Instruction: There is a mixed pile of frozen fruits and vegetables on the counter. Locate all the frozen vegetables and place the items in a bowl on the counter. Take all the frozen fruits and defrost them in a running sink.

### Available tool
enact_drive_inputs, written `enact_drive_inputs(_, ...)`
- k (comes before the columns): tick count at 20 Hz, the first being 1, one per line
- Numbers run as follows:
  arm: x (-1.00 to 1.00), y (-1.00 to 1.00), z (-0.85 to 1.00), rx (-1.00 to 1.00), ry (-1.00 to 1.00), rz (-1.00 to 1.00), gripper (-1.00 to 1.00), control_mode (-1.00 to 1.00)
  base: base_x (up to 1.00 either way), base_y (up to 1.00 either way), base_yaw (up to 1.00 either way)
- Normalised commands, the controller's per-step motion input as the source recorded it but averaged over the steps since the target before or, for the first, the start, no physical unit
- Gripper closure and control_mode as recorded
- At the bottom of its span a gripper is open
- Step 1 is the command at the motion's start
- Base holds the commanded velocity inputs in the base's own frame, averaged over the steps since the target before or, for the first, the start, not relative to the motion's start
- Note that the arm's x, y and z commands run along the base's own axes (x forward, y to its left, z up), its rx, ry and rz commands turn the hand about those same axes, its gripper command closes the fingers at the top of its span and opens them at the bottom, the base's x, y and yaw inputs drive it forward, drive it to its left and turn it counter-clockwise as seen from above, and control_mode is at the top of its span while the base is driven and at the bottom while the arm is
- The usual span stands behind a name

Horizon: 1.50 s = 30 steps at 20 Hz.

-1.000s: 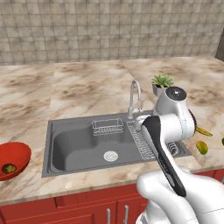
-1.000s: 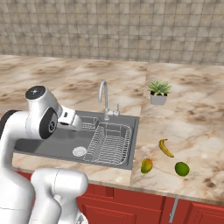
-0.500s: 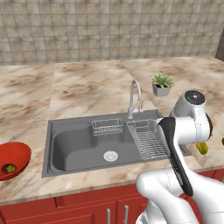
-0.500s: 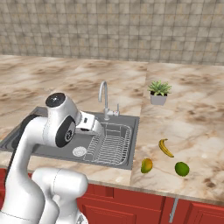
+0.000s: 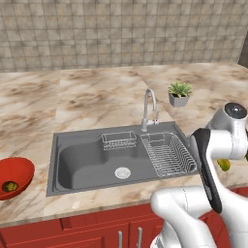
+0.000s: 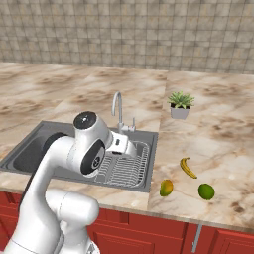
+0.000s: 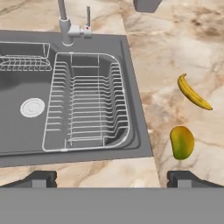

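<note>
Open gripper [image 7: 112, 178] above sink [image 7: 135, 131] edge; banana [image 7: 193, 92] apparently unobstructed

The white arm bends forward from its base, wrist turned downward, and the gripper [image 7: 112, 177] hangs with fingers spread wide, holding nothing.

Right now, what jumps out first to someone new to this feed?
The white arm bulks large in the foreground of both base views, its open gripper hanging over the counter edge by the sink. Right of the sink, on the marble counter, lie a banana, a yellow-green oval fruit and a round green piece. Far left, a red bowl already holds a dark green item.
</note>
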Motion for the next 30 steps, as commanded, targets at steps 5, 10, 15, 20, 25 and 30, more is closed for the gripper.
enact_drive_inputs(5,0.02,-0.57,-0.06,-0.01,0.0,-0.05,-1.0,-1.0,0.0,0.0,0.0)
enact_drive_inputs(10,0.07,-0.54,-0.12,0.0,0.0,-0.07,-1.0,-1.0,0.0,0.0,0.0)
enact_drive_inputs(15,0.13,-0.55,-0.1,0.0,0.03,-0.09,-1.0,-1.0,0.0,0.0,0.0)
enact_drive_inputs(20,0.15,-0.55,-0.09,0.0,0.06,-0.09,-1.0,-1.0,0.0,0.0,0.0)
enact_drive_inputs(25,0.16,-0.52,-0.05,0.0,0.05,-0.03,-1.0,-1.0,0.0,0.0,0.0)
enact_drive_inputs(30,0.07,-0.49,-0.08,0.0,0.05,0.0,-1.0,-1.0,0.0,0.0,0.0)
